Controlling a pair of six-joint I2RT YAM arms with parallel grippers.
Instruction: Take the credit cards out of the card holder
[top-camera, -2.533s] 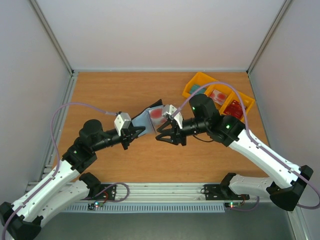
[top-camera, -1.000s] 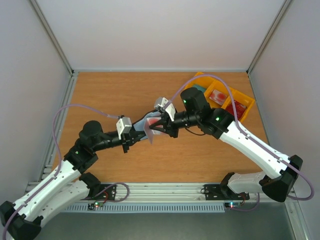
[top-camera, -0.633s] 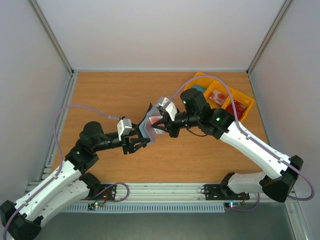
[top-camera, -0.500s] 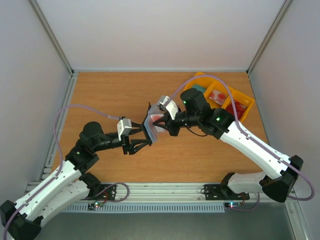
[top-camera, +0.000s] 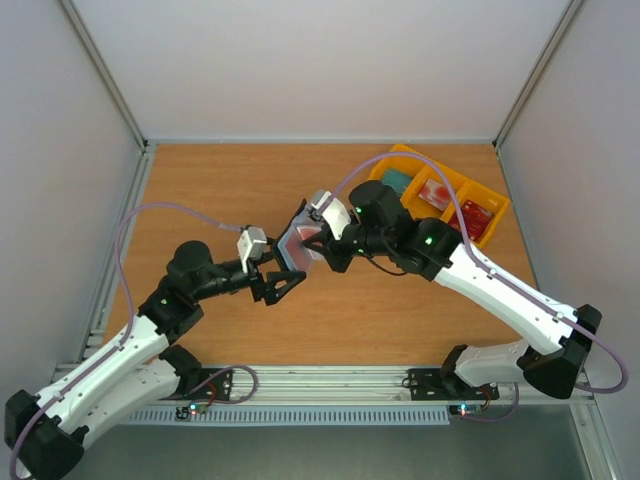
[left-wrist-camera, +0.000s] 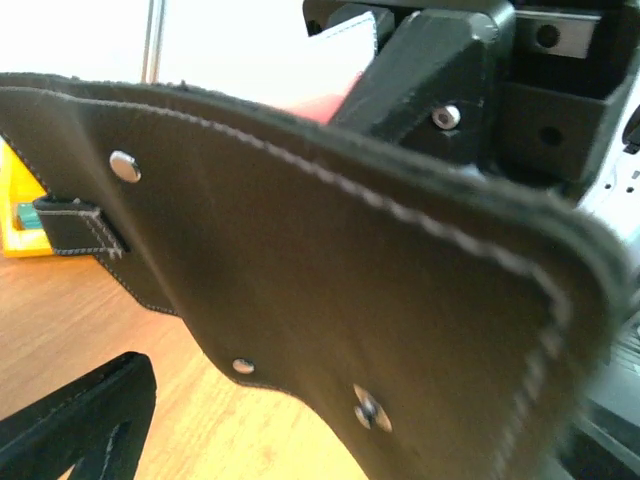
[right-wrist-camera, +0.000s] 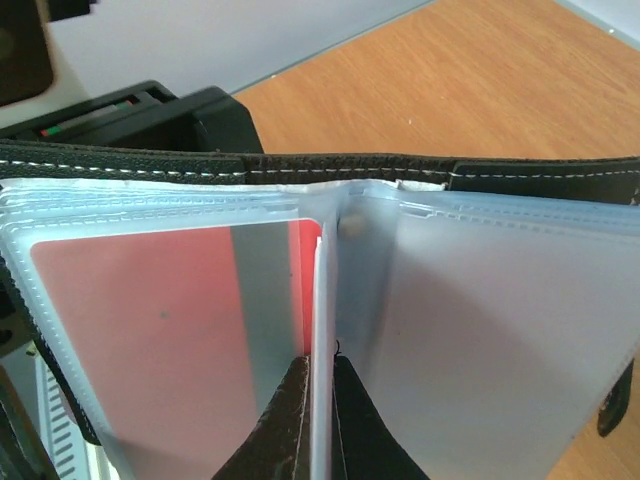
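Left end effector (top-camera: 288, 285), now spread apart at the card holder's (top-camera: 293, 243) 7 o'clock, has released it; right end effector (right-wrist-camera: 318, 368) stays clamped on it.

bright even light; near card holder (left-wrist-camera: 330, 270) blurred.

The top external camera sits high behind the arm bases and looks down and forward, taking in the whole table (top-camera: 220, 190) from far off. The left wrist camera is pressed close to the card holder (left-wrist-camera: 330, 300), facing its dark outer side, with the yellow tray (left-wrist-camera: 15, 215) at the frame's left edge. The right wrist camera faces the opposite way, just as near, into the holder's clear sleeves (right-wrist-camera: 480, 320). All three views share the card holder, which is small and central from above.
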